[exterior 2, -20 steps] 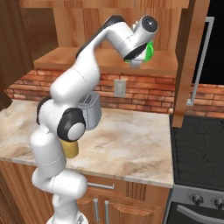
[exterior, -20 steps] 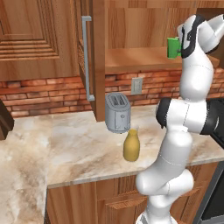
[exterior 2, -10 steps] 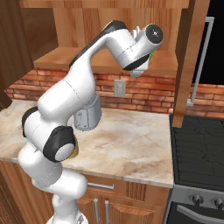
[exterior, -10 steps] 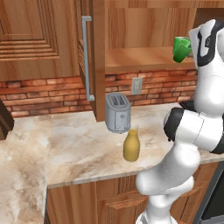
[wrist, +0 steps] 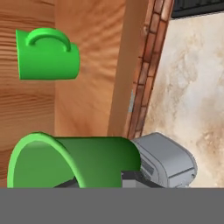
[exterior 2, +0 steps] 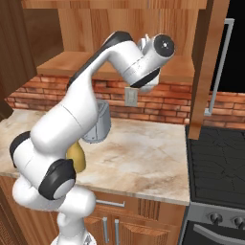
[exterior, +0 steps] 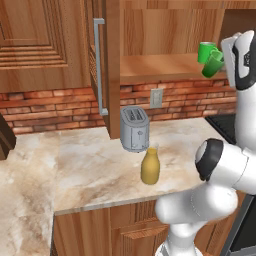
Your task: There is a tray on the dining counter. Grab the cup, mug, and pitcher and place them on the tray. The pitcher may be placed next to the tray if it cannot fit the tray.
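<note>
Gripper (wrist: 100, 181), as I watched remotely, was clamped on the green cup (exterior: 214, 64), tilted just right of the mug (exterior: 204, 51) on the wooden shelf (exterior: 165, 67).

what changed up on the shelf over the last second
The hand kept its hold on the cup and tipped it, so it now hangs tilted just off the shelf toward the arm. The mug stayed on the shelf. The pitcher and toaster on the counter did not move.
</note>
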